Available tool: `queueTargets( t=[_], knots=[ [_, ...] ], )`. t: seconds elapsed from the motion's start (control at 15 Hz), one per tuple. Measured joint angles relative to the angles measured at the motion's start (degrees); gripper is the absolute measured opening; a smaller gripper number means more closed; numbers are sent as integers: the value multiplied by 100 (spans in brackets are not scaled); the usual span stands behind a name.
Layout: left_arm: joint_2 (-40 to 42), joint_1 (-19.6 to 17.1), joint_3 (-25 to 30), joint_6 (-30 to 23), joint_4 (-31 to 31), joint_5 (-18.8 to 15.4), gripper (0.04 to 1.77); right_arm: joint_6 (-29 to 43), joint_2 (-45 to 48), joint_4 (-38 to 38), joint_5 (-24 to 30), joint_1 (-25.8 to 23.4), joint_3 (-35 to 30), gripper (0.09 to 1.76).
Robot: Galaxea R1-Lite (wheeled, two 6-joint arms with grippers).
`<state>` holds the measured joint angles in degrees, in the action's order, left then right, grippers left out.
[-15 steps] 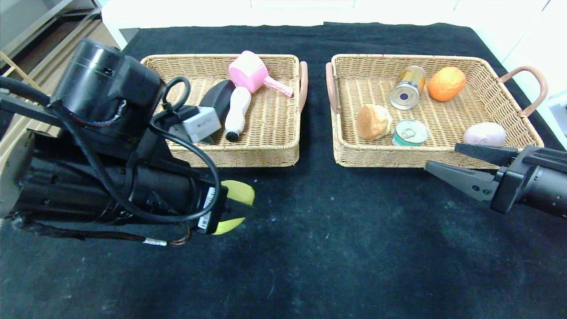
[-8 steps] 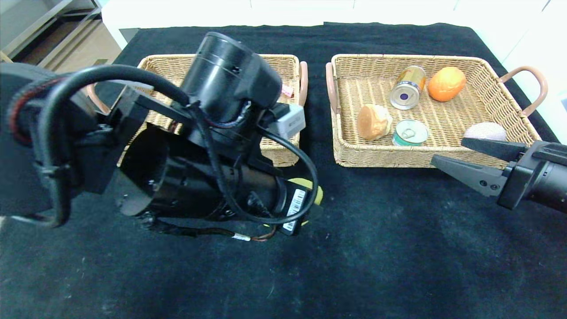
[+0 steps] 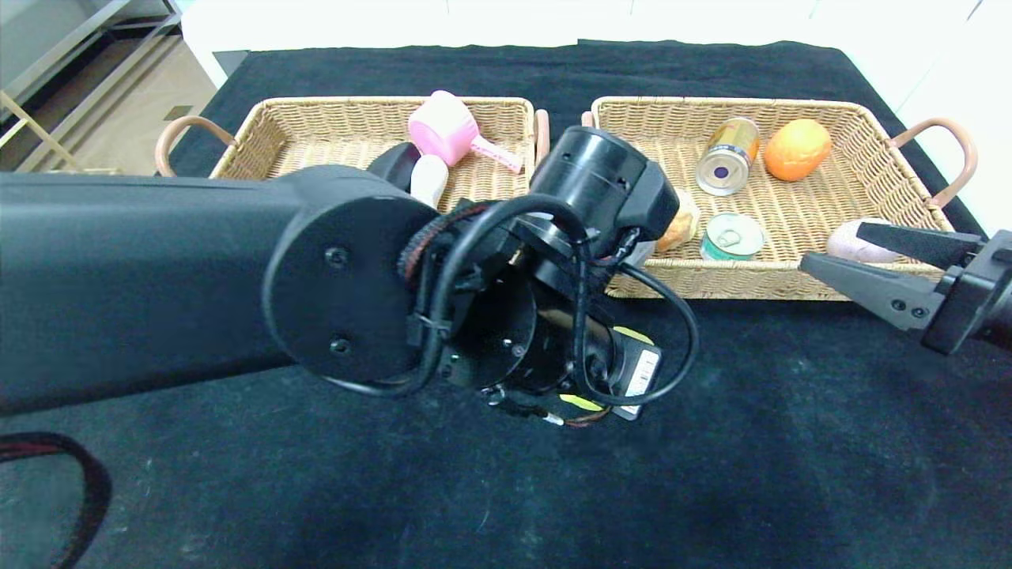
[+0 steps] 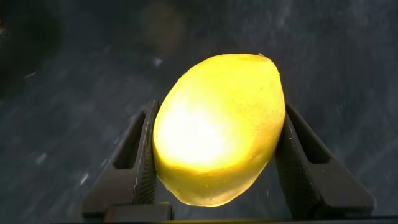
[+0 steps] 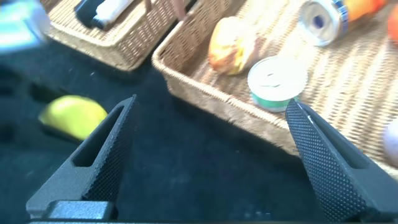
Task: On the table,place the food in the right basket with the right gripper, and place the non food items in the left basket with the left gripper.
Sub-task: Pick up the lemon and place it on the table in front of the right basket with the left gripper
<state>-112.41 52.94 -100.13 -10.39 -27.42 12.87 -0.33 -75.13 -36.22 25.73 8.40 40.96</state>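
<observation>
left gripper [image 4: 217, 155] clamped across lemon [image 4: 219, 127], lemon's long axis pointing out past fingertips, above table [image 3: 791, 442]. right basket [image 3: 791, 280] just ahead-right of it. right gripper [image 3: 858, 253] wide open, empty, at basket's near rim.

This looks like a robot test bench in a lab or workroom, not a home. The table [image 3: 791, 474] is a large top covered in black, lint-speckled cloth, and it stands hard against plain white panels or units [image 3: 553, 16] along its far edge and far right corner. Beyond the table's far left corner is a wood-toned floor [image 3: 118, 118] with a grey shelf frame [image 3: 47, 55] and a pale wooden strut. On the cloth, two matching wicker trays sit side by side like a staged sorting set: the left basket [image 3: 269, 130] holds household props, the right basket [image 3: 870, 142] holds toy-like food.
</observation>
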Motion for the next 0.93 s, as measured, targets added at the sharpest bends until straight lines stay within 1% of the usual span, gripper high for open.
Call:
queueTargets(
  t=[0.13,0.4,0.93],
  knots=[
    [-265,13,-168,-2,13,134,111,2,38,6,1,-30,11,171],
    [-661,37,-510,0,11,289,111,2,61,2,4,-41,16,171],
    [-779,41,-557,0,-33,327,111,0,33,-5,1,30,-37,171]
  ],
)
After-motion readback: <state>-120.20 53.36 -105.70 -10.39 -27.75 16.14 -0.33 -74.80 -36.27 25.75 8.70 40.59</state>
